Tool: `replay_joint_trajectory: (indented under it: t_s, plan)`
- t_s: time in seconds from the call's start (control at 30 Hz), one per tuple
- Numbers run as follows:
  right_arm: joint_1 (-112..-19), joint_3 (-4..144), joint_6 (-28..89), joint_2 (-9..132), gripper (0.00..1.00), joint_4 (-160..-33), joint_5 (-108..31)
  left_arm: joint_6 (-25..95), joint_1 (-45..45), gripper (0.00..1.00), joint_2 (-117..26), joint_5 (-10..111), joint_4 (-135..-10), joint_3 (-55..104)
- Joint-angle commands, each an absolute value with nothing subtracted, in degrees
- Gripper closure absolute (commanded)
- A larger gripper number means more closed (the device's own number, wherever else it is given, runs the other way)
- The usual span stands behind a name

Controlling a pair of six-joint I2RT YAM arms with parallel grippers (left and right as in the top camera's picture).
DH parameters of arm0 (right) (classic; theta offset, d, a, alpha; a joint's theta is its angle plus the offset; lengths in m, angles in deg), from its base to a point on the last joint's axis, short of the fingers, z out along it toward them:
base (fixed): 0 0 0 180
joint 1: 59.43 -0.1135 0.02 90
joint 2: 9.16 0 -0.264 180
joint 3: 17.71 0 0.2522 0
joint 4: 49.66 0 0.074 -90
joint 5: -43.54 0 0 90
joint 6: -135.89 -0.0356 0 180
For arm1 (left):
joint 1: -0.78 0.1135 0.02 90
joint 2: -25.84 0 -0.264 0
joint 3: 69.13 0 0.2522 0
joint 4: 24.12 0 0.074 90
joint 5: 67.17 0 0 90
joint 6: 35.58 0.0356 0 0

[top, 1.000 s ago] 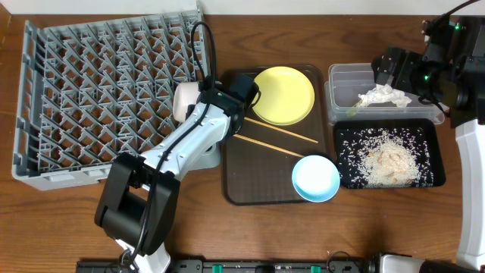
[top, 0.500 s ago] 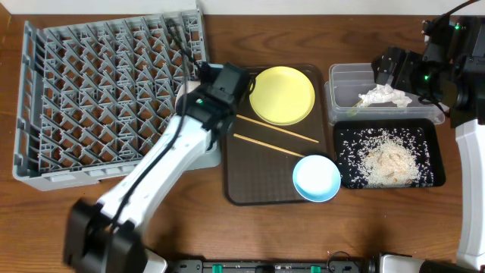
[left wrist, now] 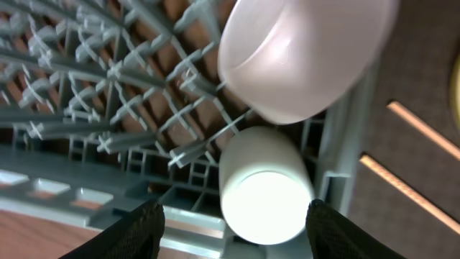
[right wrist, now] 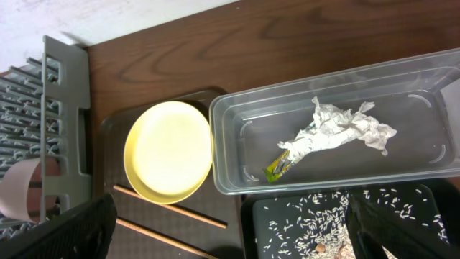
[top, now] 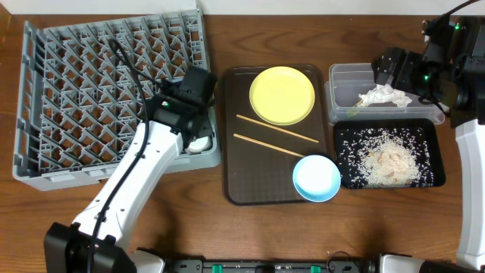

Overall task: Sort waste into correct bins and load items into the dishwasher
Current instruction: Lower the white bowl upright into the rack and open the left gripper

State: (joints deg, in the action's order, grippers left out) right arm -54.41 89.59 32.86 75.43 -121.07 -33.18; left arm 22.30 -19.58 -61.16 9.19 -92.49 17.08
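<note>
My left claw (left wrist: 236, 227) is partly open and holds nothing. Its two fingers stand either side of the small white cup (left wrist: 264, 194), and I see no contact with it. The cup lies on its side in the corner cell of the dish rack (left wrist: 86, 144), and the white bowl (left wrist: 302, 50) sits just beyond it among the pegs.

A second ago this arm was over the border between the rack and the brown serving tray (top: 250, 186). It has since swung left and now hangs over the rack's near right corner. I take that to mean the cup and white bowl are loaded and this claw is free for the next piece.

Still on the serving tray are the yellow plate (top: 282, 95), the chopsticks (top: 276, 130) lying apart from each other, and the light blue bowl (top: 316, 178), which overhangs the tray's corner.

My right claw (right wrist: 233, 230) is wide and also empty, and has not moved. It hovers above the clear tub (right wrist: 230, 108), where the crumpled napkin (right wrist: 338, 129) and the green-yellow wrapper (right wrist: 279, 167) lie. Beside the tub on the worktop (top: 227, 235), the black tray (top: 433, 140) holds the rice scraps (top: 386, 163), so the waste looks sorted.
</note>
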Motion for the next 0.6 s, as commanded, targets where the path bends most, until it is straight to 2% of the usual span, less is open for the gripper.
replay_joint_trajectory:
  t_s: [0.0, 0.1, 0.57]
  plan:
    - [-54.2, 89.7, 32.2, 75.6, 0.01, -121.1, -32.9, 19.4, -17.2, 0.36, -61.4, 10.9, -92.6, 14.6]
    - [-54.2, 89.7, 32.2, 75.6, 0.01, -121.1, -32.9, 19.4, -16.8, 0.39, -61.4, 12.3, -91.5, 12.6]
    - [-54.2, 89.7, 32.2, 75.6, 0.01, -121.1, -32.9, 19.2, -16.8, 0.4, -61.4, 13.5, -90.3, 5.1]
